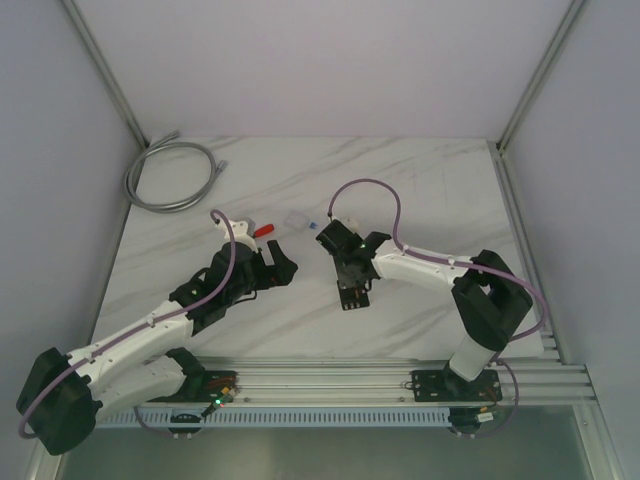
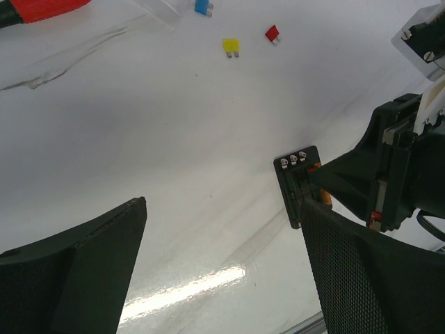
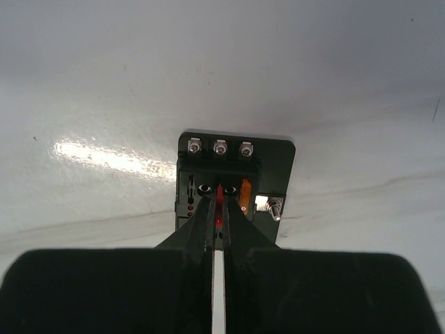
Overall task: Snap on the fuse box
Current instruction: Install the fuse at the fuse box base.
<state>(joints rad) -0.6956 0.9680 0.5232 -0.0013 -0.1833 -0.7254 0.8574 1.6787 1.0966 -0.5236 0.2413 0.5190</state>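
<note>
The fuse box (image 3: 274, 163) is a small black block lying flat on the white table, with three screws along its far edge and an orange fuse (image 3: 245, 195) in one slot. It also shows in the overhead view as the fuse box (image 1: 350, 292) and in the left wrist view as the fuse box (image 2: 295, 182). My right gripper (image 3: 220, 205) points down onto it, its tips pinched on a thin red fuse (image 3: 220, 197) standing in the middle slot. My left gripper (image 1: 280, 265) hovers to the left of the box, wide open and empty (image 2: 222, 203).
A red-handled tool (image 1: 263, 229) and a clear square cover (image 1: 296, 219) lie behind the grippers. Loose yellow (image 2: 231, 46), red (image 2: 272, 33) and blue (image 2: 203, 7) fuses sit near them. A coiled grey cable (image 1: 170, 175) lies at the back left.
</note>
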